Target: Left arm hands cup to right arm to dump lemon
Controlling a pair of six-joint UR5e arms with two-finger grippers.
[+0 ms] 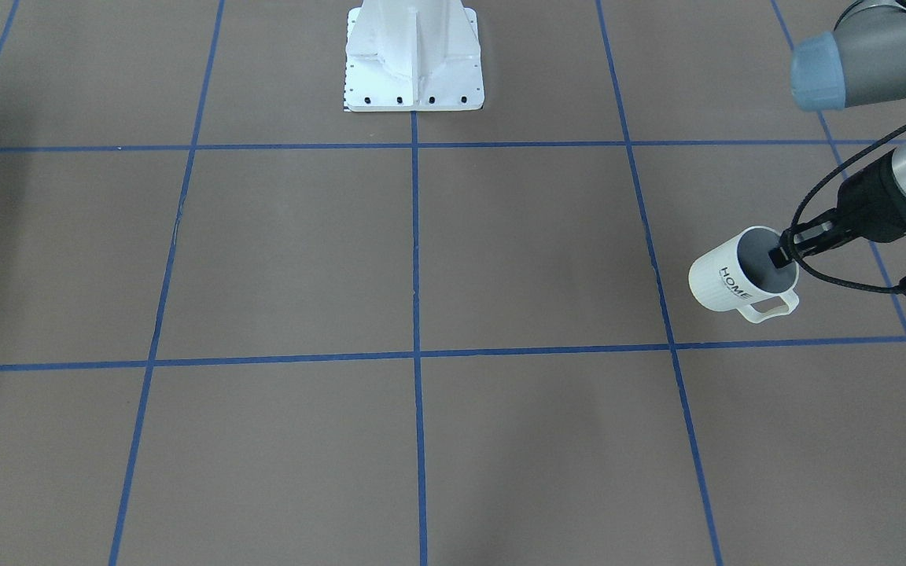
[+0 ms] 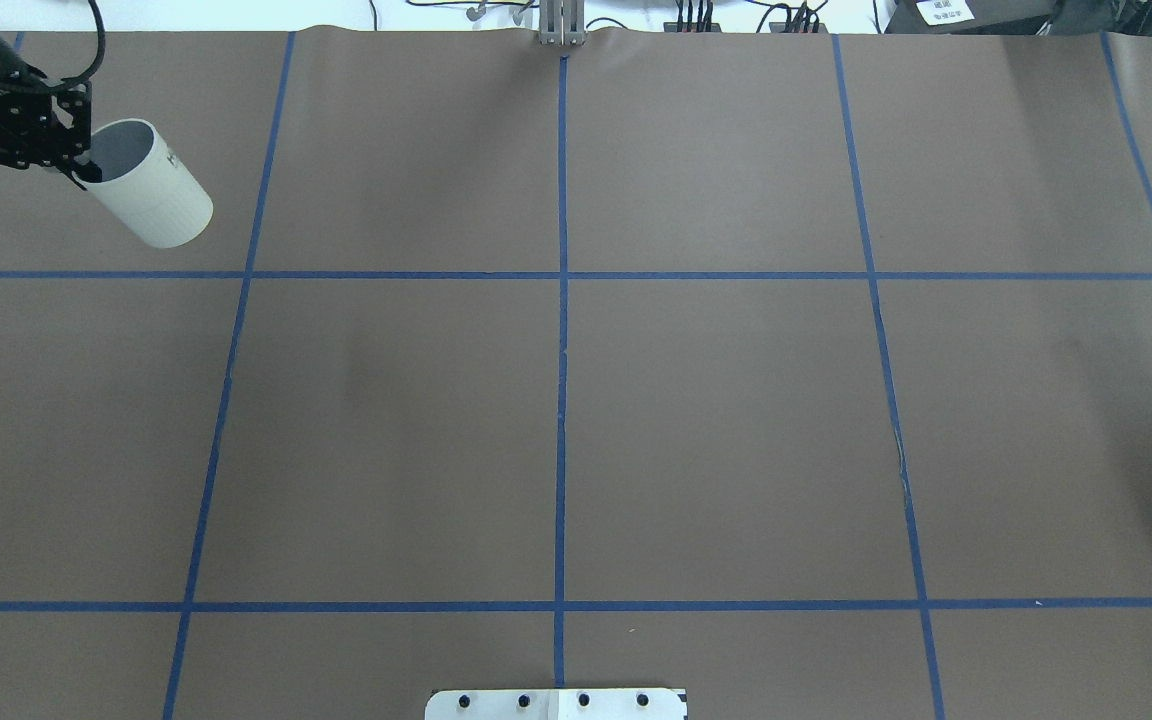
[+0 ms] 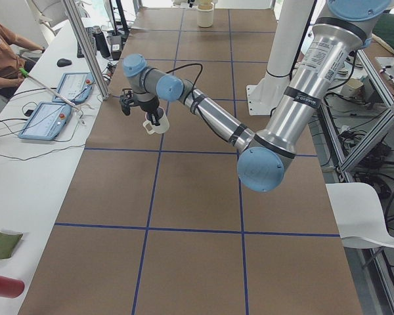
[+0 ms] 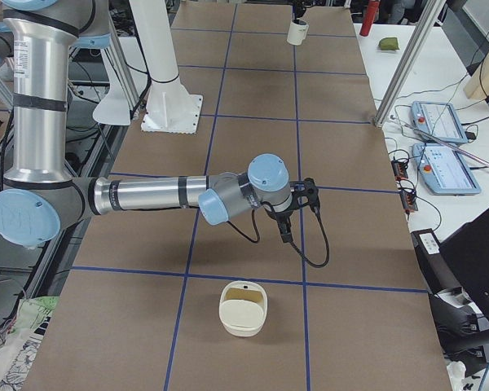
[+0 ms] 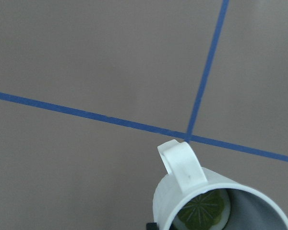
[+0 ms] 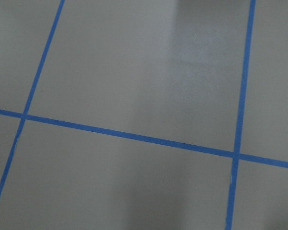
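Left wrist-mounted view looks into the cup [image 5: 216, 201], where the lemon [image 5: 202, 209] lies loose on the grey bottom, with the squared handle [image 5: 182, 165] turned away from the wrist. The cup is far out from the robot's white base plate [image 2: 556, 703], toward the robot's left and near the table's [image 2: 716, 420] far corner. Its foot is clear of the table.

The left gripper [image 1: 779, 253] has its jaws clamped on the rim, one finger inside the wall and one outside.

The cup looks like glazed ceramic: stiff, fairly light, slick despite its ribs, and likely to chip if dropped. The lemon will probably roll at any tilt, so the mouth should stay up until the dump. For the hand-over, the free rim opposite the left jaws or the ribbed body looks the safest hold.

The right gripper [image 4: 287, 238] hangs on the other side of the base plate from the cup, well apart from it; whether its jaws are apart I cannot tell. Further out from the base plate on that side sits a cream tub [image 4: 244, 308].
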